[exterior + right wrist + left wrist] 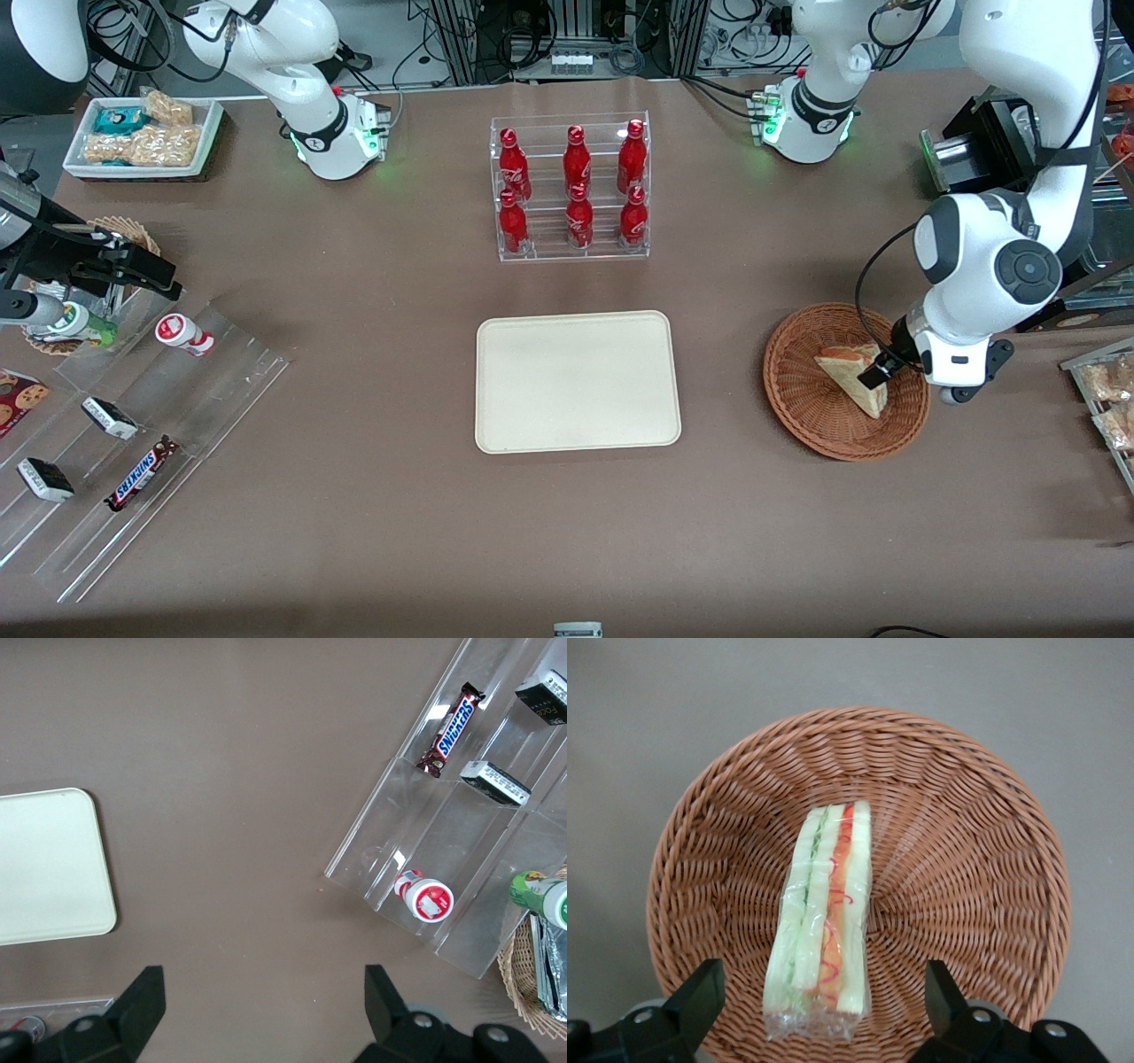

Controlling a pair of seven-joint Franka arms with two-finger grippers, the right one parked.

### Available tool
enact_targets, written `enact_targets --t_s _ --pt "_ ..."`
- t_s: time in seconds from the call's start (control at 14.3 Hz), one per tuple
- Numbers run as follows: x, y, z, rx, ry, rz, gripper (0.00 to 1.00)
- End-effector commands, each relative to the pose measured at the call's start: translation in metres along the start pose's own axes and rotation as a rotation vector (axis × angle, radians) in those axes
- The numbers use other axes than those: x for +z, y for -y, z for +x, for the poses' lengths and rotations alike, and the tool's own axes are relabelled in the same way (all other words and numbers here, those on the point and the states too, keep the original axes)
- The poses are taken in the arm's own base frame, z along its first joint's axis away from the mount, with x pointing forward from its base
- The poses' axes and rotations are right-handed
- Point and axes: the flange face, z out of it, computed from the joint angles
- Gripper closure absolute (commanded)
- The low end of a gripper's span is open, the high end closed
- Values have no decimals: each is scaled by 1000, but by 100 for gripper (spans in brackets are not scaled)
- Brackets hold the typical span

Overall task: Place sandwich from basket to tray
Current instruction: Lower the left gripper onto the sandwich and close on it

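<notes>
The sandwich [852,377] [824,917], a clear-wrapped wedge of white bread with red, orange and green filling, lies in the round reddish-brown wicker basket [811,412] [966,859]. My gripper [875,372] [819,1001] hangs over the basket, open, its two black fingers [700,997] standing wide on either side of the sandwich's end without touching it. The cream tray [578,381] [49,864] lies flat at the table's middle, toward the parked arm's end from the basket, with nothing on it.
A clear rack of red bottles [571,188] stands farther from the front camera than the tray. A stepped acrylic display [133,443] with snack bars sits toward the parked arm's end. Packets in a tray [1107,399] lie at the working arm's table edge.
</notes>
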Motion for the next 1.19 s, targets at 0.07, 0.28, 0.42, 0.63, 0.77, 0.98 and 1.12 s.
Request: enact_targets --t_s 0.07,0.28,0.42,0.63,0.77,0.98,1.12 --pt "26 -1 1 -70 12 15 0" --pt "43 -2 -1 -147 34 38 54" --pt "40 -3 1 -163 34 37 91" --pt "17 -9 4 -151 55 55 97" --pt "-11 -30 6 -127 79 79 97" --pt "-33 -82 -26 -38 72 54 97" --pt "-31 -111 -62 43 75 43 97"
